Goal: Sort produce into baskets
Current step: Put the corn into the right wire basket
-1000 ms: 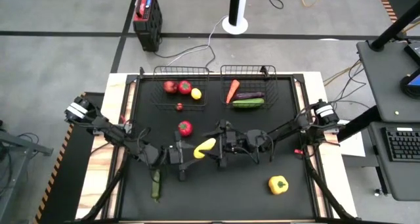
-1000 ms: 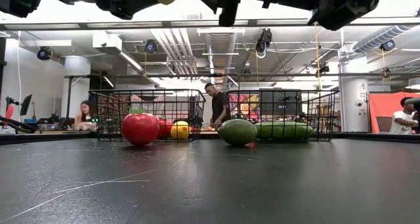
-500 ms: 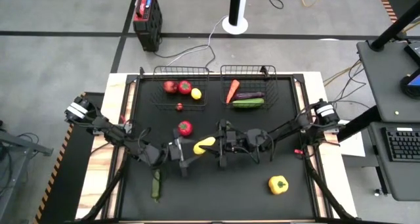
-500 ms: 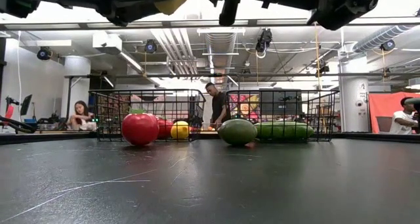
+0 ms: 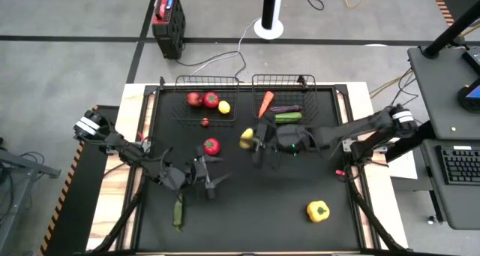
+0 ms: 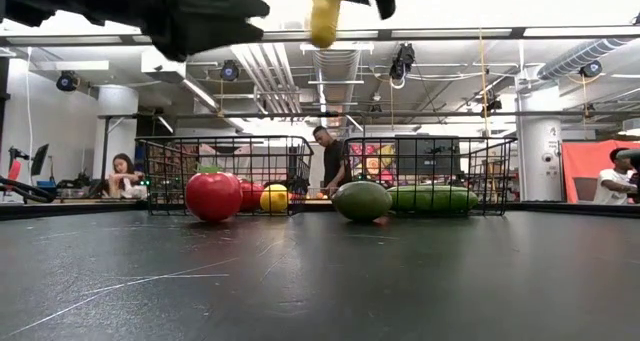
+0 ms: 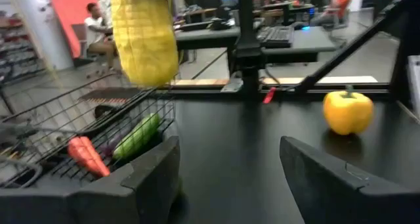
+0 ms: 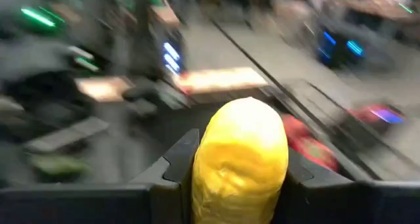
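So the long yellow squash is being gripped by the right gripper, fingers clenched on it, and it's being held up in the air, just near of the right black wire-mesh basket. Meanwhile the left gripper is being held spread open and empty, near the round red tomato.

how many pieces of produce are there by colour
red: 4 - apple, tomato, small fruit, loose tomato
yellow: 3 - lemon, squash, pepper
green: 3 - cucumber, avocado, dark cucumber
orange: 1 - carrot
purple: 1 - eggplant
total: 12
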